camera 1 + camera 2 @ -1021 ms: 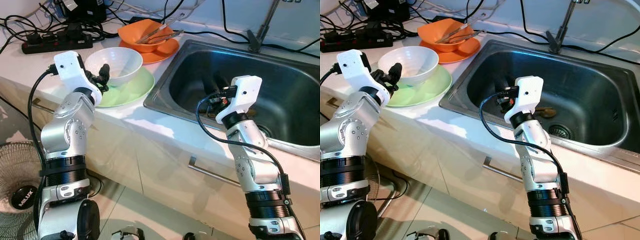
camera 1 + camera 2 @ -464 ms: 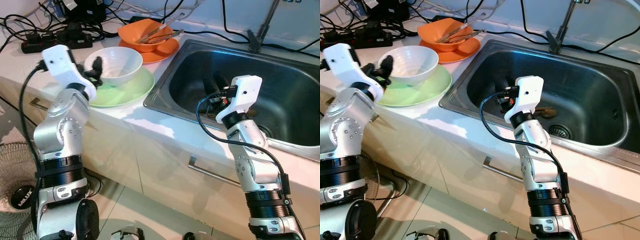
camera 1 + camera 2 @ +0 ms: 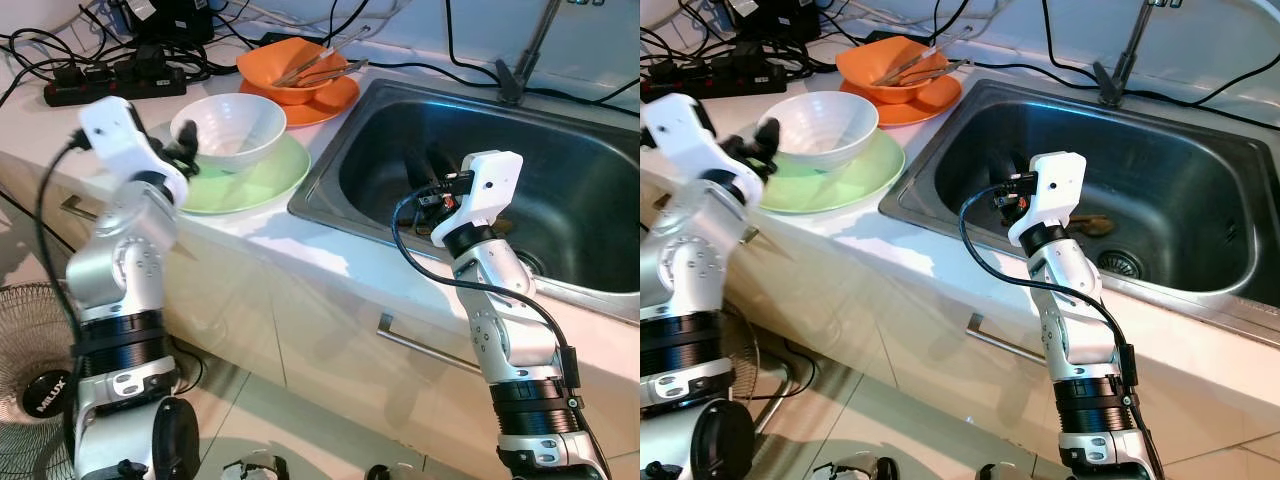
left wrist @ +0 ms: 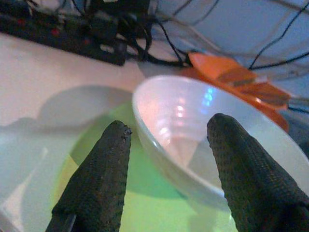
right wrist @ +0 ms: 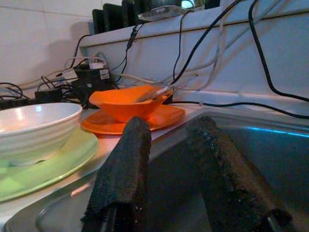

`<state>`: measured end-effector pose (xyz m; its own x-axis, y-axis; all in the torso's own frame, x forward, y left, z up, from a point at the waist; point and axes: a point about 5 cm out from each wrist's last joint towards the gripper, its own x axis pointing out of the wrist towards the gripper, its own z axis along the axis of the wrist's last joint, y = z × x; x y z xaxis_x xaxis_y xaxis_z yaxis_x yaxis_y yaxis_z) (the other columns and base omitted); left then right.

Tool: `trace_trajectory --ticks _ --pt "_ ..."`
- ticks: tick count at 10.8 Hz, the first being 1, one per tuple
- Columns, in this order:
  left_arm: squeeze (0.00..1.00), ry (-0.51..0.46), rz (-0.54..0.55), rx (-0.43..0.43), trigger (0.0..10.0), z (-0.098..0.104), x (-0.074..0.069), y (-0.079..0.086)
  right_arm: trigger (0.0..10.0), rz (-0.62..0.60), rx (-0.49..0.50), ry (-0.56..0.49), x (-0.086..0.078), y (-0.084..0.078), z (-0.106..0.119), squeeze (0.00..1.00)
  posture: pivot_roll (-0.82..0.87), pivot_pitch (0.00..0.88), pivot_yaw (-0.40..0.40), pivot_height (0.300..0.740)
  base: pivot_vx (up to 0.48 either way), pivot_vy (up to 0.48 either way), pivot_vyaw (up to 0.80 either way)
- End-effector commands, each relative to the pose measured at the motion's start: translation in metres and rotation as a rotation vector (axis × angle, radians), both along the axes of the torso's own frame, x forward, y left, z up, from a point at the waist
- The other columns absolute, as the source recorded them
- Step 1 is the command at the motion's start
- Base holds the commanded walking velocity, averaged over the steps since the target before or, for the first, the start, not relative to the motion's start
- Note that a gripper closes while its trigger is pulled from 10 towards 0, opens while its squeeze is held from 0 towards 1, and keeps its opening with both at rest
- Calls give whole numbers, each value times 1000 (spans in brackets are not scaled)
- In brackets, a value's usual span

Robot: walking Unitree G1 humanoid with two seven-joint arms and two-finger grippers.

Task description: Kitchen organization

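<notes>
Here our left gripper, released, straddles the white bowl's near rim; right gripper released over the sink.

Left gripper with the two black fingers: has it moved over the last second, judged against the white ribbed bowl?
Yes. The left gripper has swung toward the robot's left and away from it, along the white ribbed bowl, which sits unmoved on the green plate.
</notes>
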<state>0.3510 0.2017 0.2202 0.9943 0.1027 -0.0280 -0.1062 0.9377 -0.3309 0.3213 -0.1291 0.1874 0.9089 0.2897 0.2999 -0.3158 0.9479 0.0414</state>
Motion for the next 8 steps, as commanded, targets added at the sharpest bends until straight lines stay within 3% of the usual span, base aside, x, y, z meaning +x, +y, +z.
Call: trace_trajectory --ticks 1,8 --pt "0 2 -16 -11 10000 0 4 -7 10000 5 3 -3 2 0 3 0 29 48 9 740 0 0 0" --pt "0 40 -100 -79 10000 -10 17 -39 10000 -3 0 0 3 -2 3 0 23 51 7 740 0 0 0"
